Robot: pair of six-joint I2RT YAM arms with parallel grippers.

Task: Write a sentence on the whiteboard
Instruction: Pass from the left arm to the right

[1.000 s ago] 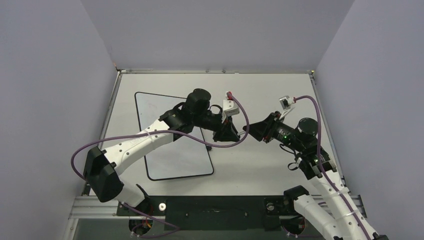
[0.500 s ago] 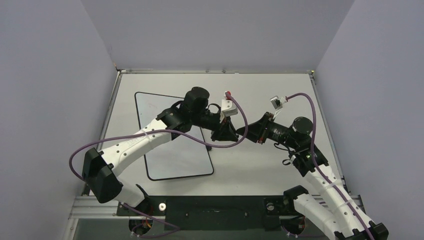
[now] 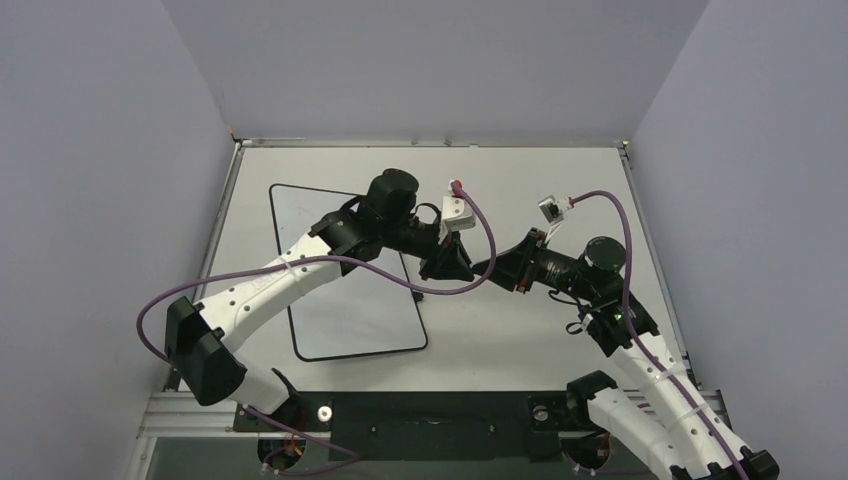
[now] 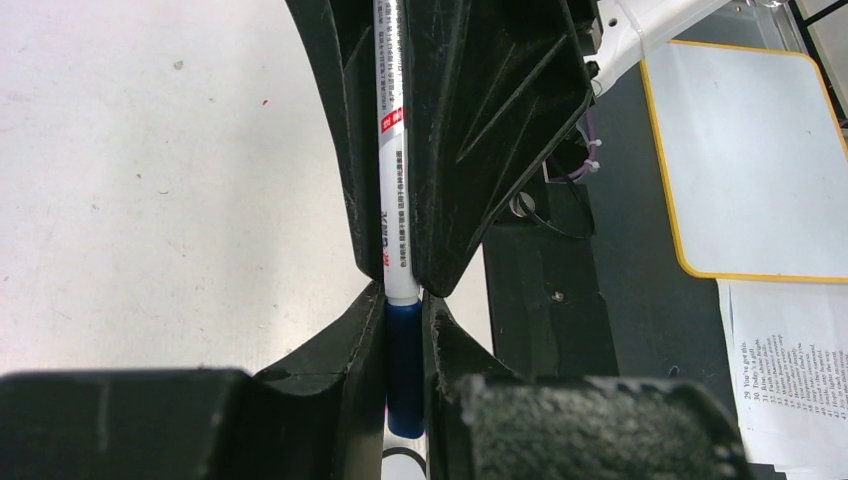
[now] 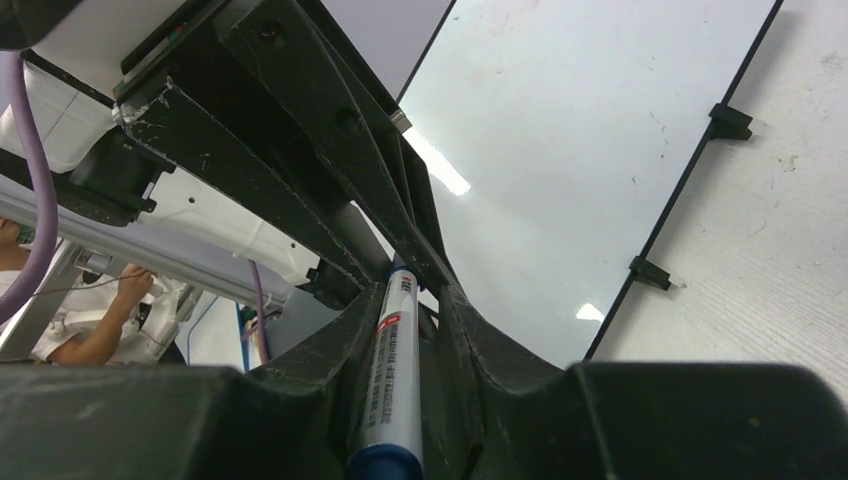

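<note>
Advancing leftward over the last second, the right gripper (image 3: 497,264) met the left gripper (image 3: 452,266), which was clamped on the white, blue-capped marker pen (image 4: 392,150) just beside the large flat white whiteboard (image 3: 330,320), which showed no writing, indicating preparation only.

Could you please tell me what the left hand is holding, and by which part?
Both are at one marker pen: the left hand is shut on its blue cap, the right hand still part open around its white barrel.
</note>
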